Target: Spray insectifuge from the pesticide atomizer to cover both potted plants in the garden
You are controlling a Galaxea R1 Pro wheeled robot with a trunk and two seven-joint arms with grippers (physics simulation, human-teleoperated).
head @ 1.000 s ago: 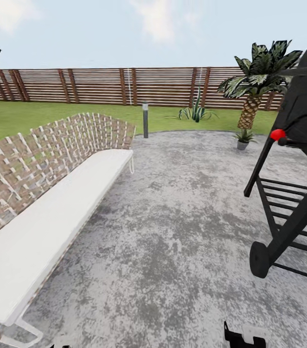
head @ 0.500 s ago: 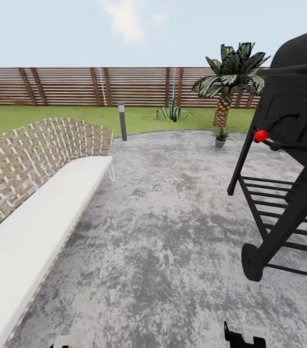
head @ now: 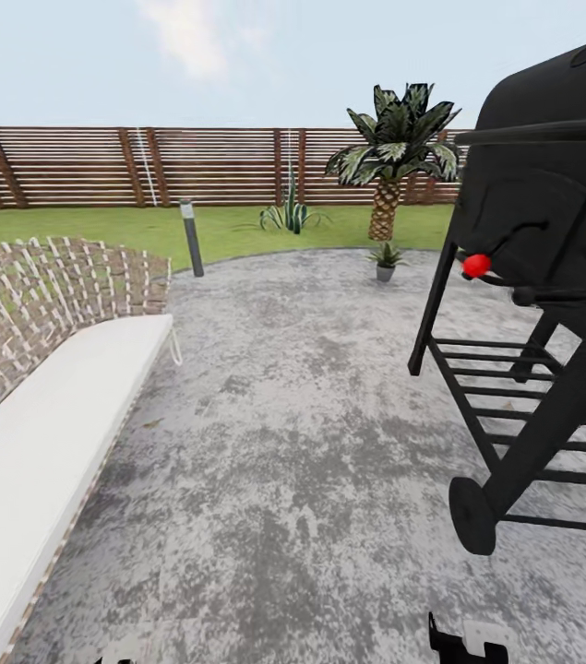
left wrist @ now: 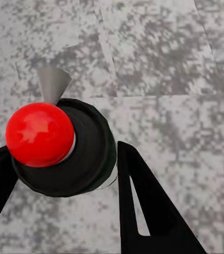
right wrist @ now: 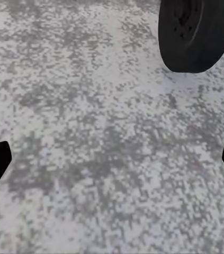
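Head view: the robot faces grey mottled paving point(head: 311, 443) with a wicker bench point(head: 43, 369) to its left and a black grill point(head: 542, 277) close on its right. At the far edge of the paving, below a palm point(head: 389, 157), sits one small potted plant point(head: 385, 259), upright in its grey pot with leaves fanning upward. A lamp post point(head: 191, 238), a spiky agave point(head: 288, 214) and the slat fence point(head: 145, 166) lie beyond.

Left wrist view: the left hand point(left wrist: 64, 206) points down at the paving, its dark fingers spread apart and empty, with the red-tipped black spray bottle between them.

Right wrist view: the right hand point(right wrist: 112, 164) is also wide open over bare paving, near the grill's wheel point(right wrist: 196, 32).

The spray bottle is visible in the left wrist view, its grey nozzle pointing towards the top of that view. The robot should steer clear of the grill.
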